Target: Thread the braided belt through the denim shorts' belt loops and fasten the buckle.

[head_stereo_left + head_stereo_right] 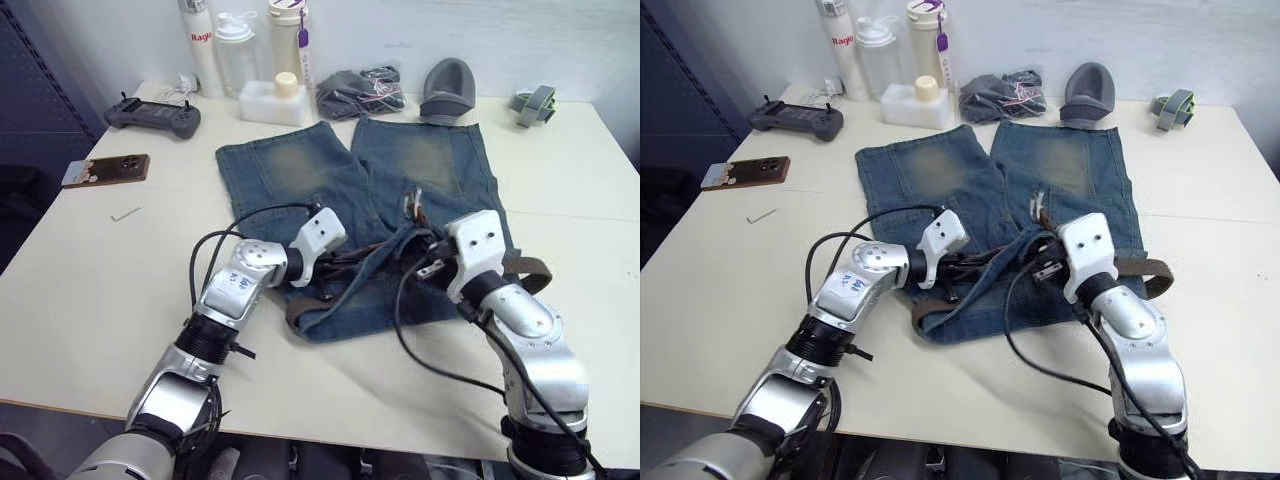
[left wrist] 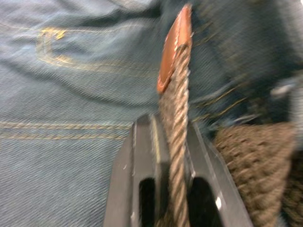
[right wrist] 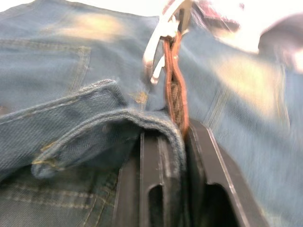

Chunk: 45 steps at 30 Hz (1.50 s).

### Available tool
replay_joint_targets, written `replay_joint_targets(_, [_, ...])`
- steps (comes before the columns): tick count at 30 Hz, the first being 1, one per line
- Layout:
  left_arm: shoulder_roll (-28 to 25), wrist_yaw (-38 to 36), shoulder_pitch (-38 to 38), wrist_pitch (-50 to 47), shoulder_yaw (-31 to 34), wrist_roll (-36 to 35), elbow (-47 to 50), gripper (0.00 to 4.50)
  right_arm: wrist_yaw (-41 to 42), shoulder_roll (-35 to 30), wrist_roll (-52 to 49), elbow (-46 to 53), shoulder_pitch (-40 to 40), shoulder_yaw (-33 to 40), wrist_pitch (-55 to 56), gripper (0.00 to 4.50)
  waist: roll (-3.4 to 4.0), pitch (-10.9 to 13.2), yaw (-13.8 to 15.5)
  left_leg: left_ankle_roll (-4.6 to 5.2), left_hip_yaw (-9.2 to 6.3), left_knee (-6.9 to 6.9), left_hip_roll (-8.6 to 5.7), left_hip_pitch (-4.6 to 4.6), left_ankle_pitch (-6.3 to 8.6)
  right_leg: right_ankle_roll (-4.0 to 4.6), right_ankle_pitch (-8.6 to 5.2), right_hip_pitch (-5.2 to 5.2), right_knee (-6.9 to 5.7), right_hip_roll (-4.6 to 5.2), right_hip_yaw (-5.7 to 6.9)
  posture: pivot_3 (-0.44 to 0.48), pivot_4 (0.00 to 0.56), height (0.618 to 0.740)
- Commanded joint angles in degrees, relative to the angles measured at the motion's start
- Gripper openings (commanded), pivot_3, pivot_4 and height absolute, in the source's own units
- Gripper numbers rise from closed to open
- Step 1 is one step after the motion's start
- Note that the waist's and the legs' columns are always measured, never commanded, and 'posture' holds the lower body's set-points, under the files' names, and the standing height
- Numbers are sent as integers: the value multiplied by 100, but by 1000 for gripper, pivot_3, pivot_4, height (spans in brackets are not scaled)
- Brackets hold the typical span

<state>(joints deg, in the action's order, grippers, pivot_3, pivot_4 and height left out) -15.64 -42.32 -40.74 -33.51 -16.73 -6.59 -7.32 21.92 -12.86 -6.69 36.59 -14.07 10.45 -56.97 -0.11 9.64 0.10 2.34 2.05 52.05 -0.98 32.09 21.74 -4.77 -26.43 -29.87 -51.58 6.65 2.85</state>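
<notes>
While the left gripper (image 2: 173, 156) pinches the braided belt (image 2: 176, 123) just behind its tan tip, the right gripper (image 3: 174, 142) clamps the belt's buckle (image 3: 161, 42) end together with a fold of waistband. Both meet over the denim shorts (image 1: 300, 170), spread mid-table (image 1: 100, 300).

We see a cream tabletop (image 1: 90, 290) with the denim shorts (image 1: 300, 175) spread across its middle. Beyond the shorts stand bottles (image 1: 240, 50), a white box (image 1: 268, 103), dark grey cloth (image 1: 360, 92) and a grey cap (image 1: 447, 88); to their left lie a controller (image 1: 153, 116), a phone (image 1: 105, 170) and a small key (image 1: 125, 213).
</notes>
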Motion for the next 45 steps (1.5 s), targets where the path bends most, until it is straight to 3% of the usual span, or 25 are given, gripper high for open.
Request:
replay_joint_targets(1, [92, 158, 3, 64, 64, 43, 46, 0, -142, 559, -629, 630, -257, 617, -1940, 25, 0, 0, -9, 0, 0, -2, 0, 0, 0, 0, 0, 0, 0, 0, -1, 0, 150, 656])
replay_joint_targets(6, [252, 276, -14, 47, 105, -10, 131, 0, -148, 647, -922, 950, -692, 658, -3015, 25, 2, -1, -37, -3, 2, -6, 0, -4, -2, 0, 0, -3, 1, -1, -3, 0, 150, 656])
replay_joint_targets(12, [265, 127, 16, 39, -43, -28, 259, 0, -285, 885, -939, 942, -1127, 937, -3521, 25, 2, -1, -34, -4, 3, -12, -1, -5, -2, 0, 0, -4, 3, -1, -3, 0, 150, 656])
replay_joint_targets(17, [198, 93, 100, -43, -59, -24, 415, 0, -613, 1463, -872, 799, -1569, 1471, -3553, 25, 2, -1, -44, -11, 5, -22, -2, -5, -9, 0, 0, -8, 4, -1, -5, 0, 150, 656])
replay_joint_targets(25, [452, 141, -24, -40, -122, -14, 285, 0, -844, 1664, -979, 791, -1528, 1278, -3553, 25, 2, -1, -36, -8, 5, -35, -14, -7, -13, 0, 0, -9, 7, 3, -10, 0, 150, 656])
replay_joint_targets(31, [672, 201, -128, 20, -170, 44, 178, 0, -850, 1430, -1147, 909, -1265, 769, -3553, 25, 2, -1, -39, -8, 5, -43, -14, -8, -17, 0, 0, -9, 12, 3, -10, 0, 150, 656])
replay_joint_targets(37, [781, 123, -231, 158, -333, 149, 96, 0, -928, 1578, -1114, 932, -1281, 802, -3553, 25, 2, -1, -35, -7, 5, -46, -15, -8, -20, 0, 0, -7, 18, 3, -10, 0, 150, 656])
replay_joint_targets(45, [436, -95, -332, 490, -607, 549, 205, 0, -1182, 1268, -812, 650, -1469, 954, -3307, 25, 1, -1, -35, -6, 4, -51, -16, -8, -21, -1, 1, -6, 24, 4, -10, 0, 150, 656])
